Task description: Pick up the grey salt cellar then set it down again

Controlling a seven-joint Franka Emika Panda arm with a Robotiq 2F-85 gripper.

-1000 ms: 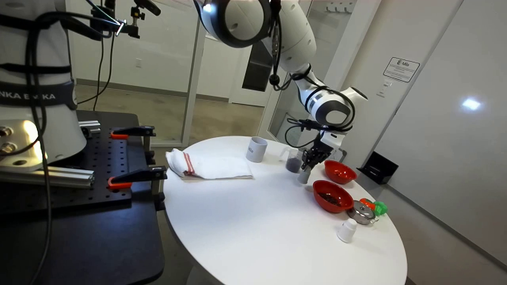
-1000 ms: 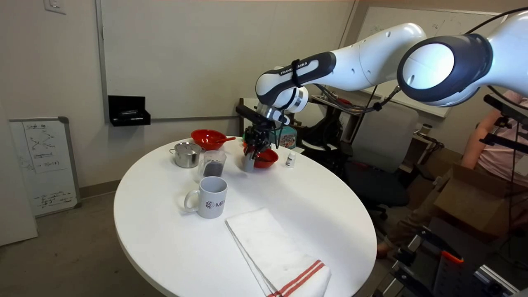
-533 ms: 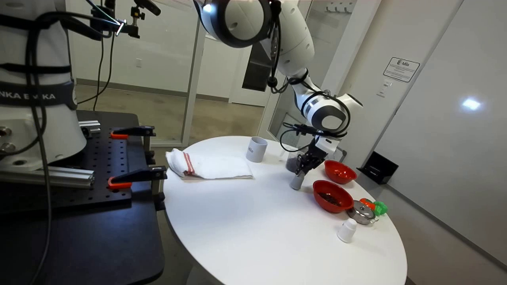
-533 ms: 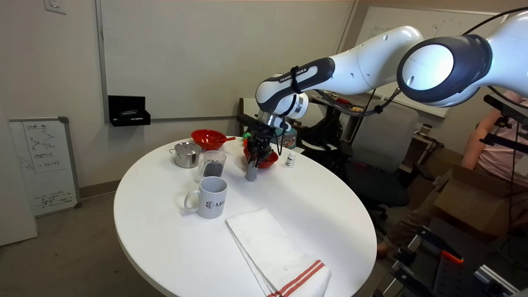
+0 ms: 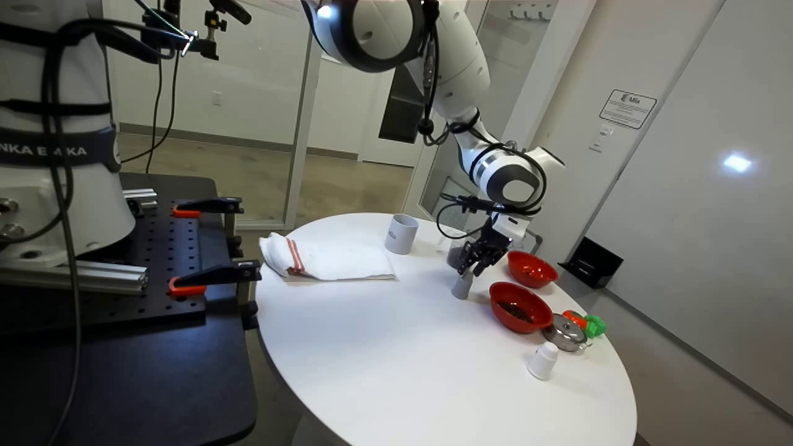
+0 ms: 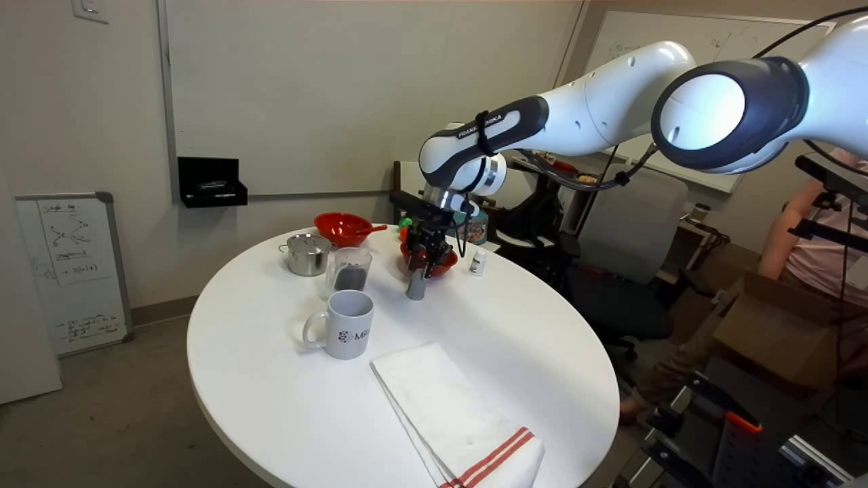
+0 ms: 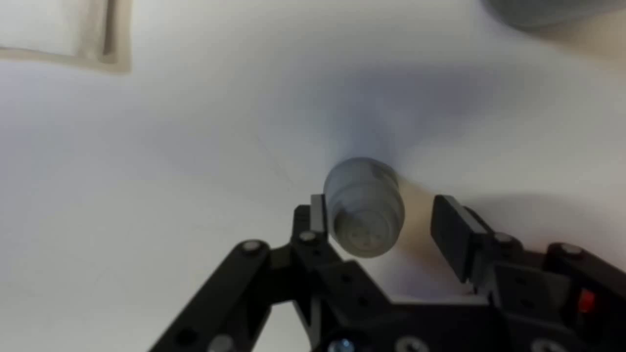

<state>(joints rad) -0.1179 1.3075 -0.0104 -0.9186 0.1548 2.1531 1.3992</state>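
Observation:
The grey salt cellar (image 5: 461,287) stands on the white round table (image 5: 396,365). It shows in both exterior views, also here (image 6: 416,286), and in the wrist view (image 7: 364,210). My gripper (image 7: 379,215) is open around its upper part. The cellar sits close against the left finger in the wrist view; I cannot tell whether they touch. A clear gap separates it from the right finger. In both exterior views the gripper (image 5: 472,267) is just over the cellar, and its fingers (image 6: 422,266) partly hide the cellar's top.
A red bowl (image 5: 521,308) is close beside the cellar, another (image 5: 531,269) farther back. A clear jug (image 6: 351,271), steel pot (image 6: 308,254) and pale grey mug (image 6: 348,329) stand nearby. A white towel (image 5: 337,262) and white shaker (image 5: 543,361) are farther off.
The gripper and salt cellar have moved together across the table, away from the back bowl. The cellar leaned half a second ago and now stands more upright, with the fingers apart around it.

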